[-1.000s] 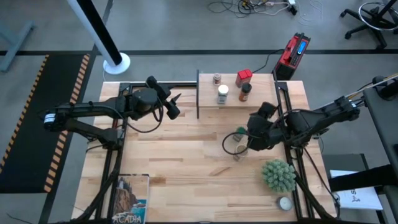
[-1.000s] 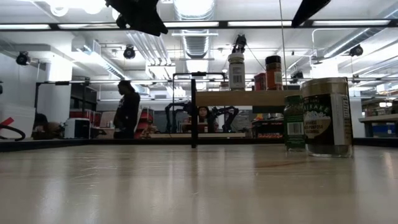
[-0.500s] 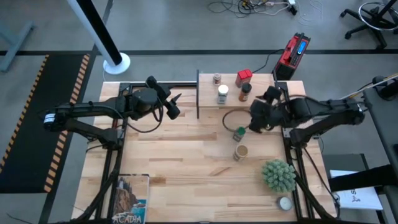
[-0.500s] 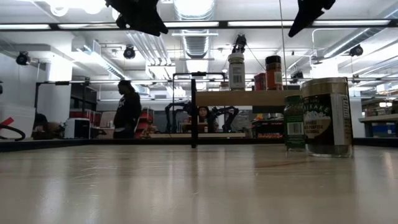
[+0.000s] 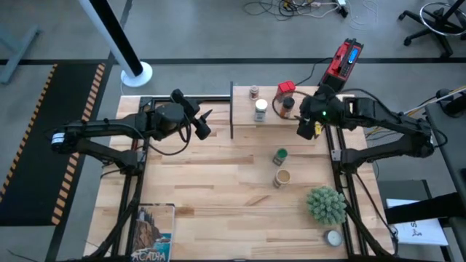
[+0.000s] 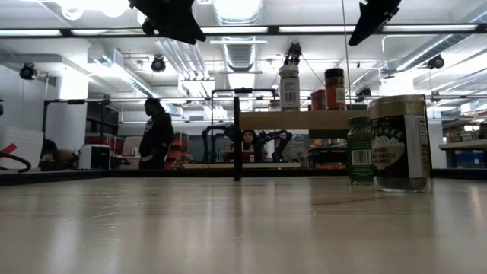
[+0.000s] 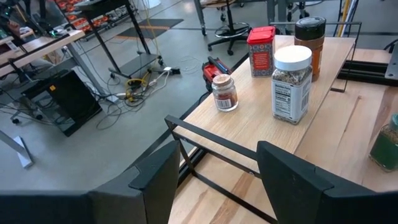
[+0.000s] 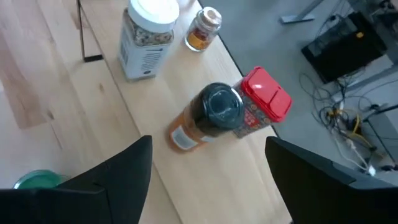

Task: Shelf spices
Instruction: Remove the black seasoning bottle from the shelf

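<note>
The shelf stands at the table's far edge. On it stand a grey-lidded jar, a white-lidded jar, a red tin and a black-lidded jar. A green-lidded jar and a tan cylinder stand on the tabletop nearer the front. My right gripper hovers open above the shelf's right end, over the black-lidded jar and touching nothing. My left gripper hangs open and empty in the air left of the shelf.
A spiky green plant and a flat round tin sit at the near right. A book lies at the near left edge. The shelf's dark side panel stands upright between my left gripper and the jars.
My right gripper has swung from beside the green-lidded jar and tan cylinder toward the table's far edge and a little right, ending above the shelf's right end. Both containers on the tabletop stay where they were.
</note>
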